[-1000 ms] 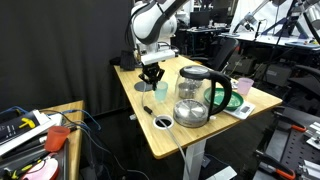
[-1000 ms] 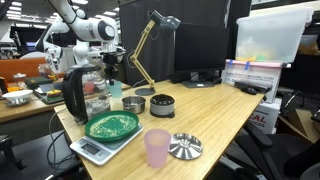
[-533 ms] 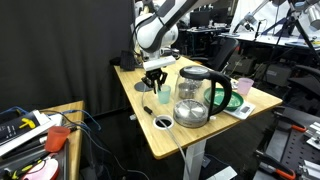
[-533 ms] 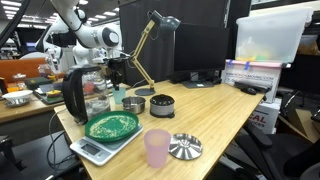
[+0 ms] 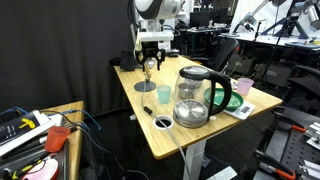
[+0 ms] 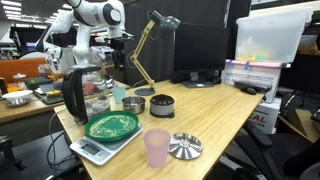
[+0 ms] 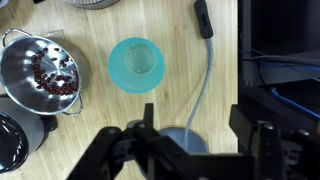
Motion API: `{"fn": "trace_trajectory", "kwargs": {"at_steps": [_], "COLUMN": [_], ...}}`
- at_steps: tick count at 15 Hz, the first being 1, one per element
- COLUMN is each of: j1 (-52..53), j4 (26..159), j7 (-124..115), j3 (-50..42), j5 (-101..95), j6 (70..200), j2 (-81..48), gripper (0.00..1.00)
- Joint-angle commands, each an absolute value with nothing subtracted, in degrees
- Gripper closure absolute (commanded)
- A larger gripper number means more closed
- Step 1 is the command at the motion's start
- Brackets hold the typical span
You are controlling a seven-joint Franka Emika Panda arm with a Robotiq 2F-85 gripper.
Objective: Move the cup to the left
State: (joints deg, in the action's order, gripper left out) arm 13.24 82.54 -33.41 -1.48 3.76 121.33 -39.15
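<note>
The cup (image 7: 136, 64) is a small light teal one without a handle, standing upright on the wooden table (image 5: 175, 140). Both exterior views also show the cup (image 5: 163, 94) (image 6: 118, 96), just beside the glass kettle (image 5: 190, 100). My gripper (image 5: 150, 65) hangs well above the table, behind the cup. In the wrist view the gripper (image 7: 195, 135) is open with nothing between its fingers, and the cup lies beyond the fingertips, off to the left. The gripper (image 6: 118, 60) is apart from the cup.
A metal strainer bowl of beans (image 7: 42, 70) sits beside the cup. A grey cable (image 7: 205, 80) runs to a grey disc (image 7: 160, 140) under the gripper. A green plate on a scale (image 6: 112, 125), a pink cup (image 6: 157, 147), a desk lamp (image 6: 150, 40) and a monitor (image 6: 195, 50) also crowd the table.
The gripper was low over the cup and shut a second ago. It has opened, let go of the cup and risen well above the table. The cup stays standing.
</note>
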Motion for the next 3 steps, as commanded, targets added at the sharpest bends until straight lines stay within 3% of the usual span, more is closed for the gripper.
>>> {"fn": "trace_trajectory", "kwargs": {"at_steps": [1,3], "j1": [13.07,13.11], "j4": [82.72,83.05], "j7": [-33.55,-33.53], "j3": [-1.12,-1.00], "j5": [3.57,3.62], "j6": [121.21,121.36], "j2": [-39.37,-39.90], "gripper": [0.22,0.22]}}
